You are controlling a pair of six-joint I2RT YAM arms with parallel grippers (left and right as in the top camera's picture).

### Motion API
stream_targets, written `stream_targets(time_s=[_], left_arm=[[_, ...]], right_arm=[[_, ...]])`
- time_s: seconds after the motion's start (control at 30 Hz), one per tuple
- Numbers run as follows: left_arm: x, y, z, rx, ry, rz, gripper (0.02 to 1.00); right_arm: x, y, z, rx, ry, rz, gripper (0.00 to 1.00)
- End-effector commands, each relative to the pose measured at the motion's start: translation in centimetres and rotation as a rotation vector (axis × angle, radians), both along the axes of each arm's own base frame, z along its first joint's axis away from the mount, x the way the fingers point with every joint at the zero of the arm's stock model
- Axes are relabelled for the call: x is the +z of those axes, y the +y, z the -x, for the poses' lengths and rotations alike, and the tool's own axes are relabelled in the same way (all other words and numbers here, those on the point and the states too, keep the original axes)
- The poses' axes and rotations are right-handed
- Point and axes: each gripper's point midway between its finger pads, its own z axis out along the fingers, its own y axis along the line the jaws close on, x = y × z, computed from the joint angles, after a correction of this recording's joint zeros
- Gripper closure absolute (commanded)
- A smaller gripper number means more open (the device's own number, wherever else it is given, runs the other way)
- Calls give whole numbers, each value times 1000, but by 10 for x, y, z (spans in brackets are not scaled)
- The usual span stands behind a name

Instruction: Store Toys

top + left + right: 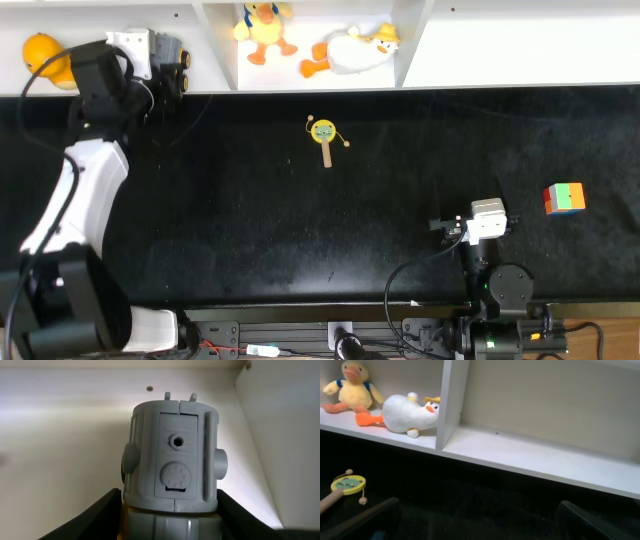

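A grey toy truck point(172, 465) stands upright inside the left shelf compartment, with the dark fingers point(100, 510) of my left gripper point(170, 510) shut on its lower body. In the top view the left gripper point(143, 62) is at the shelf's left bay, holding the toy point(165, 58). A small yellow rattle drum point(324, 134) with a wooden handle lies on the black table below the middle bay, also seen as the rattle point(344, 485). A coloured cube point(564, 198) sits at the table's right. My right gripper point(487, 222) is held above the table, open and empty.
A yellow toy duck point(45, 55) lies in the left bay beside the arm. A yellow plush duck point(265, 28) and a white plush duck point(350, 48) occupy the middle bay. The right bay's floor point(545, 460) is bare. White dividers point(451, 400) separate the bays.
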Motion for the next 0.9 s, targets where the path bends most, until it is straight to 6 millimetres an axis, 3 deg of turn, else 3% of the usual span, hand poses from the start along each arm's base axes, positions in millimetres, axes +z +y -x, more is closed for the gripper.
stream_targets(time_s=[0.03,0.13,0.17,0.23,0.27,0.43,0.53,0.9], left_arm=[[14,-1,-15,3,-50,16,553],[12,2,-17,14,-50,7,511],[12,3,-18,21,-50,3,413],[11,5,-18,28,-48,-3,102],[11,5,-18,31,-47,-4,20],[9,5,-12,34,-26,-8,20],[13,10,6,54,9,-37,20],[23,13,143,142,117,-103,20]], right_arm=[[-4,0,0,2,2,3,5],[-4,0,0,2,2,3,7],[-4,0,0,2,2,3,7],[-4,0,0,2,2,3,5],[-4,0,0,2,2,3,7],[-4,0,0,2,2,3,5],[-4,0,0,2,2,3,7],[-4,0,0,2,2,3,5]])
